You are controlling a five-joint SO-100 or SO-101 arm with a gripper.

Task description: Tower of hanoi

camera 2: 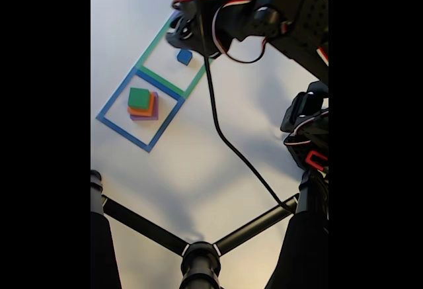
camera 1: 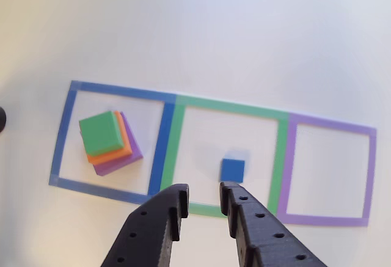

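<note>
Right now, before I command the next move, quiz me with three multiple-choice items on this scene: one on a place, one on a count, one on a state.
1. Where does the blue cube lie?
A. in the green tape square
B. on the stack
C. in the purple tape square

2. How many blocks are in the stack inside the blue tape square?
A. one
B. three
C. four

3. How is the gripper?
A. shut on the blue cube
B. shut on nothing
C. open, holding nothing

Answers:
1 A: the cube sits on the table inside the green outline.
2 B: green cube on orange block on purple slab.
3 C: the other view shows a gap between the fingers, with the cube lying beyond them.
</note>
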